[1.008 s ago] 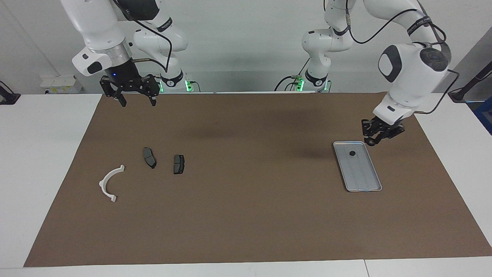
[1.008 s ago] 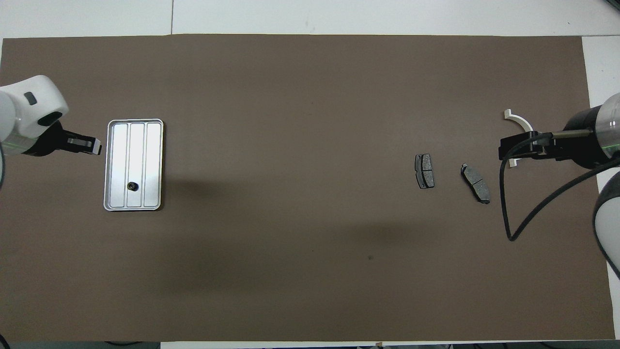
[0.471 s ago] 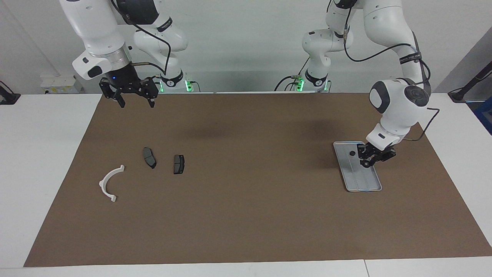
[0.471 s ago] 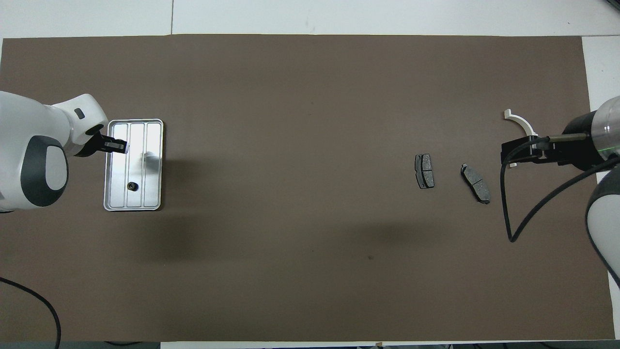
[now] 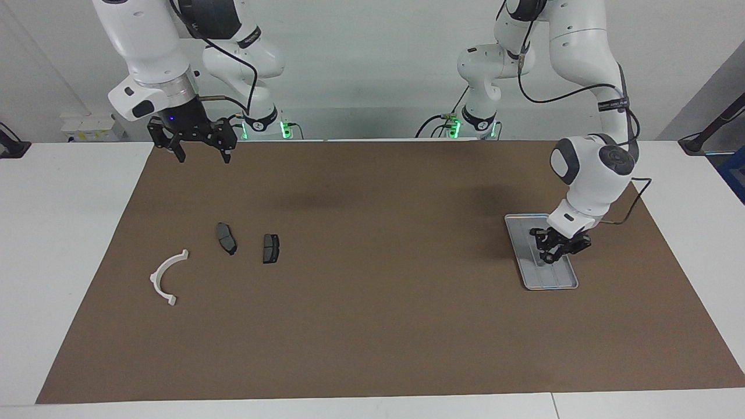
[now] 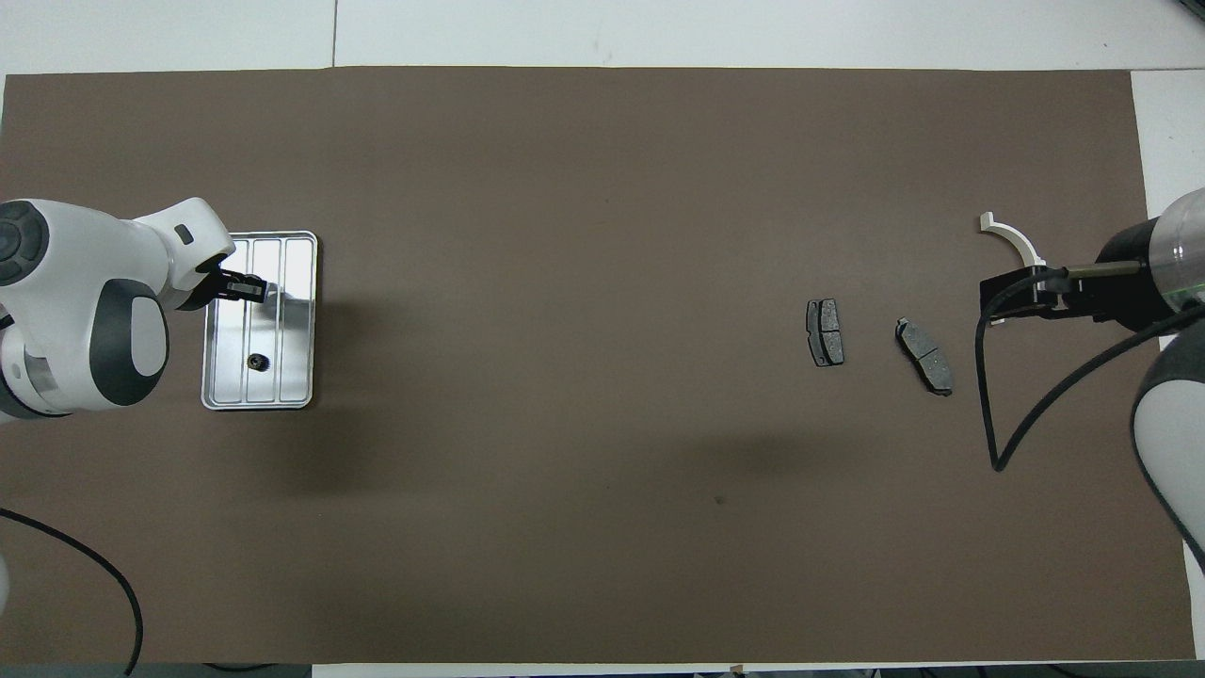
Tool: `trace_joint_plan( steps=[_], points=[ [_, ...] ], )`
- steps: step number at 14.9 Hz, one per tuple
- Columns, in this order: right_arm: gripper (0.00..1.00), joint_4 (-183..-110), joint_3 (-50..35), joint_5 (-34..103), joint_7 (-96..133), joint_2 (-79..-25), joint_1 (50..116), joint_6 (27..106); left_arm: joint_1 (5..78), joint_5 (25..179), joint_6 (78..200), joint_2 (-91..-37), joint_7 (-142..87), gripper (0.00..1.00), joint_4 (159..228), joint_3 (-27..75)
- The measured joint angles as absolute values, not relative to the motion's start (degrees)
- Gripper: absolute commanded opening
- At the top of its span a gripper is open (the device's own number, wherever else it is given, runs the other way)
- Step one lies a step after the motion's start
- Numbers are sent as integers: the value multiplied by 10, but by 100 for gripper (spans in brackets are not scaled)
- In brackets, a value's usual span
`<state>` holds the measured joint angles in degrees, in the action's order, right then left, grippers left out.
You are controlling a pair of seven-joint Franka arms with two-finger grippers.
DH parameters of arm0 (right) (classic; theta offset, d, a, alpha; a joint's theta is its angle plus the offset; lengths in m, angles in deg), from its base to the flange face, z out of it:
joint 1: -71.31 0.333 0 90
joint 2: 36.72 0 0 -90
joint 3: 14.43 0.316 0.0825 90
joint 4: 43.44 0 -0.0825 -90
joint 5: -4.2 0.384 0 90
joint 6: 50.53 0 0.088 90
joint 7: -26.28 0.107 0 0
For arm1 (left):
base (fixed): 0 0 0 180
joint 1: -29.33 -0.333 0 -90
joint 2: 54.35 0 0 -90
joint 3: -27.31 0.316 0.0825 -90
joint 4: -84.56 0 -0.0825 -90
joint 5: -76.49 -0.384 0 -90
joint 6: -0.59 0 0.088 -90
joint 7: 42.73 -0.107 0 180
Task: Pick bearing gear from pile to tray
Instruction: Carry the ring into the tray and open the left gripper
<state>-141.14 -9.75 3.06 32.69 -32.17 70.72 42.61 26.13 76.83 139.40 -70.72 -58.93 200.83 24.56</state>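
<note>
The silver ribbed tray point(image 5: 544, 278) lies on the brown mat at the left arm's end, also in the overhead view point(image 6: 299, 320). A small black bearing gear point(image 6: 255, 362) lies in the part of it nearer the robots. My left gripper point(image 5: 553, 251) is low over the tray's middle point(image 6: 256, 287). The pile at the right arm's end holds a white half-ring bracket point(image 5: 156, 273) and two dark brake pads point(image 5: 226, 238) point(image 5: 270, 248). My right gripper point(image 5: 201, 153) is open and empty, raised over the pile.
The brown mat point(image 5: 372, 326) covers most of the white table. In the overhead view the right gripper point(image 6: 1009, 294) covers part of the bracket point(image 6: 1012, 235). The pads point(image 6: 825, 331) point(image 6: 924, 355) lie nearer the robots than the bracket.
My left gripper has moved from beside the tray to over it and come down low. My right gripper has drifted slightly toward the robots and stays high.
</note>
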Motion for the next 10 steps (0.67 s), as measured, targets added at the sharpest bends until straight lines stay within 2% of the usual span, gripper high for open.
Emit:
trace_joint_plan(
  steps=[6, 7, 8, 10],
  points=[
    [100, -1412, -97, 31, 327, -322, 710, 425, 261, 768, 1427, -715, -588, 0, 2026, 246],
    [100, -1412, -97, 31, 327, -322, 710, 425, 261, 768, 1428, -715, -588, 76, 2026, 246],
    [100, -1412, -97, 31, 327, -322, 710, 425, 261, 768, 1427, -715, -588, 100, 2026, 245],
    [100, -1412, -97, 31, 327, -322, 710, 425, 262, 768, 1420, -715, -588, 100, 2026, 245]
  ],
)
